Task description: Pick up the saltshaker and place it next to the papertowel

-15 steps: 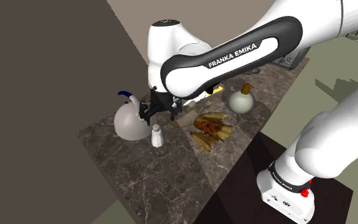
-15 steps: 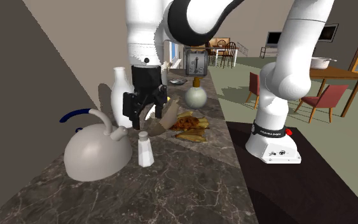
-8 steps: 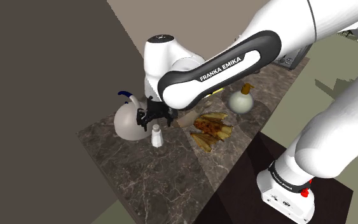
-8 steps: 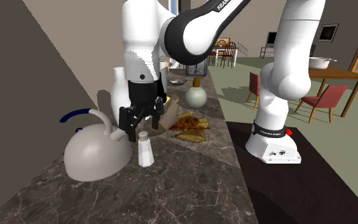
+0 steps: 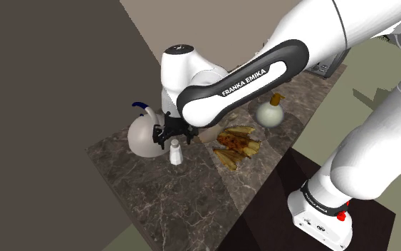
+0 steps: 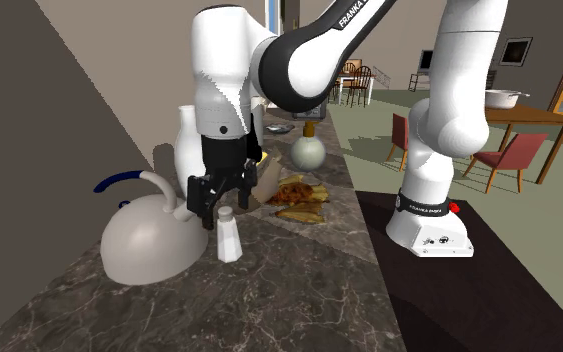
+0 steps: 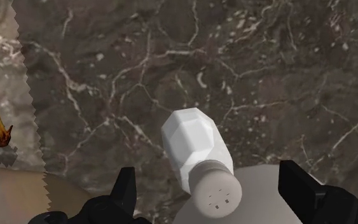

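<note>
Closing on the saltshaker (image 7: 194, 147) is the step in hand, as I judge it. The gripper (image 6: 216, 204) hangs just above the shaker with its two black fingers (image 7: 126, 189) spread wide and touching nothing. The white shaker stands upright in the wall-side half of the marble counter (image 5: 164, 196). Its perforated cap sits between the fingers, nearer one than the other.

To do this well, the hand should centre over the cap. It should then drop until the pads span the faceted body below the cap, and squeeze gently so the shaker does not tip or twist. The pale kettle (image 6: 149, 245) with the blue handle stands just beside the shaker, so one finger has to slip down between them without nudging the dome. A straight lift should follow.

Farther along the counter, toward the toaster, stands a grey-white roll, which I take to be the papertowel. The counter beside it looks like the place to set the shaker down. Nearer than that are some browned bananas (image 5: 236, 142). Farther along the counter stand a round flask (image 5: 271, 113) with a brown stopper and a tall white jug (image 6: 188, 140). A toaster (image 6: 309, 97) sits toward the far end.

The arm's dark link reads "FRANKA EMIKA" (image 5: 252, 71) in white capitals. A small label on the arm's base (image 6: 427, 225) is too small to read.
</note>
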Controlling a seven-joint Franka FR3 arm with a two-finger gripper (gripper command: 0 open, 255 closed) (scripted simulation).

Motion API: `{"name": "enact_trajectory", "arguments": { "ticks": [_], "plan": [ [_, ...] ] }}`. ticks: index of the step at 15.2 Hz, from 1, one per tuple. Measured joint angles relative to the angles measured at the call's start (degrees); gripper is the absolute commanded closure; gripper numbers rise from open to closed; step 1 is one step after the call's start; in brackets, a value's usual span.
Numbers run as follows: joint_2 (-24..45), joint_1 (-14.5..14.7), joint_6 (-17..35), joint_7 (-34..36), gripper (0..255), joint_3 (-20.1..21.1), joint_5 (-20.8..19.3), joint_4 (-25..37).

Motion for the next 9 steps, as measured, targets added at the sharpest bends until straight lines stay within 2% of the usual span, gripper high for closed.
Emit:
{"name": "enact_trajectory", "arguments": {
  "ticks": [1, 9],
  "plan": [
    [0.00, 0.00, 0.00, 0.00, 255, 0.00, 0.00, 0.00],
    [-0.02, -0.01, 0.00, -0.01, 255, -0.01, 0.00, 0.01]
  ]
}}
